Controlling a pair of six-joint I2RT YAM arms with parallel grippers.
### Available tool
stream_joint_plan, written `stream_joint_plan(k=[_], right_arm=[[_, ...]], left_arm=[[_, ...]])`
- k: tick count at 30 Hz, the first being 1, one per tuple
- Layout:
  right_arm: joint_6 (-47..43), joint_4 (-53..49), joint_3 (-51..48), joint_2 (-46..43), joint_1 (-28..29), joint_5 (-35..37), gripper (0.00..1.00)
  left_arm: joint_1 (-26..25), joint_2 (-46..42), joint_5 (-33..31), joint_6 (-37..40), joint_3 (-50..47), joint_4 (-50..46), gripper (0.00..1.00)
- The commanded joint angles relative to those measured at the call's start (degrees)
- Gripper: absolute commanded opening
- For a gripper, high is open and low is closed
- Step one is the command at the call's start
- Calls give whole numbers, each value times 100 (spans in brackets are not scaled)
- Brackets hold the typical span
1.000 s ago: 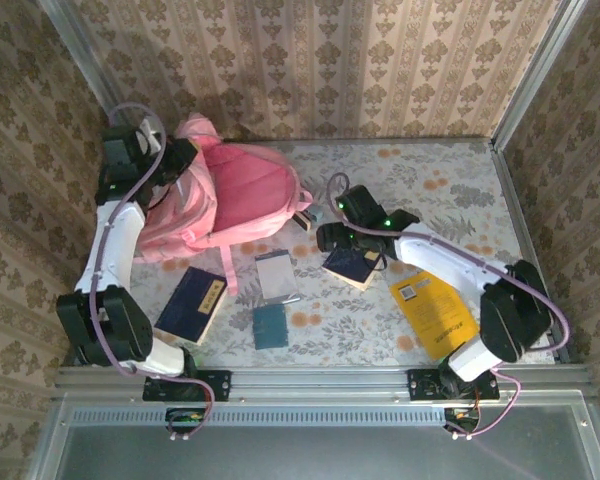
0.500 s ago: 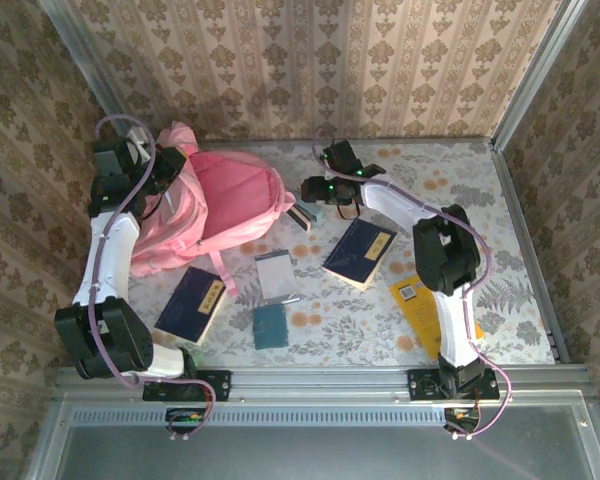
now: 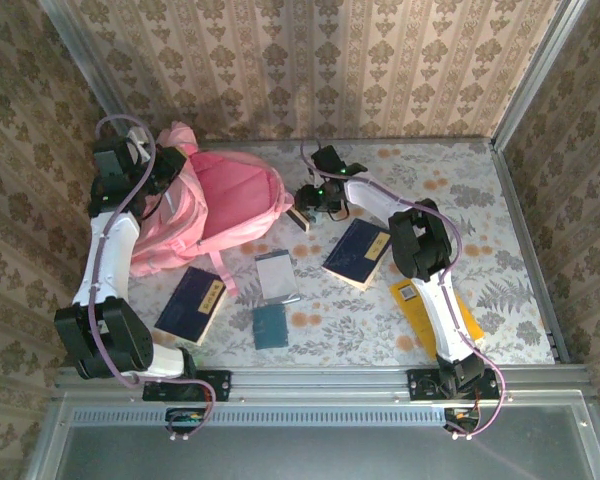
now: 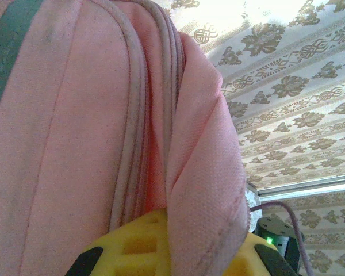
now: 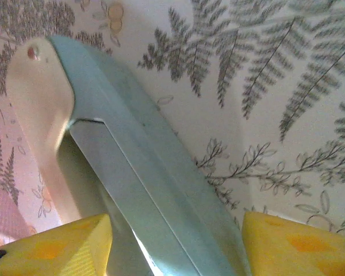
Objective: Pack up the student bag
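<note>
**Left gripper** (image 4: 178, 256). I see its yellow fingers (image 4: 121, 250) closed tight on a fold of the student bag (image 3: 230, 200). The pink fabric rises from between the jaws and covers most of what lies ahead of them. From above, the bag lies on the table (image 3: 460, 190) with its upper left part at the left jaws and its right edge just beside the right gripper (image 5: 175, 247).

**Right gripper.** The jaws stand partly apart, with one yellow fingertip on either side of a pale case (image 5: 132, 161). The case runs forward out of the gap at a slant. I see shadowed space between the case and the fingertip on the bag's side, so I read no clamp on it. A small patch of pink shows just beyond that same fingertip.

**Toward the arm bases from the right jaws.** A dark blue book (image 3: 358, 252) lies near, and a yellow book (image 3: 410, 308) lies farther off.

**Between the two arms, well apart from either pair of jaws.** Here lie a silver pouch (image 3: 277, 275), a small teal square (image 3: 270, 326) and a second blue book (image 3: 192, 305).
</note>
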Motion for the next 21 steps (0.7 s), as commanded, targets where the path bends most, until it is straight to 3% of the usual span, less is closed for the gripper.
stream_joint_plan(k=[1, 13, 21], right_arm=[[9, 86, -360, -163, 112, -292, 61], [-239, 49, -999, -457, 336, 459, 39], [-39, 648, -2406, -1517, 434, 1070, 35]], left_arm=[[11, -135, 228, -64, 158, 534, 0], [-32, -192, 271, -105, 59, 587, 0], [-343, -246, 205, 147, 140, 354, 0]])
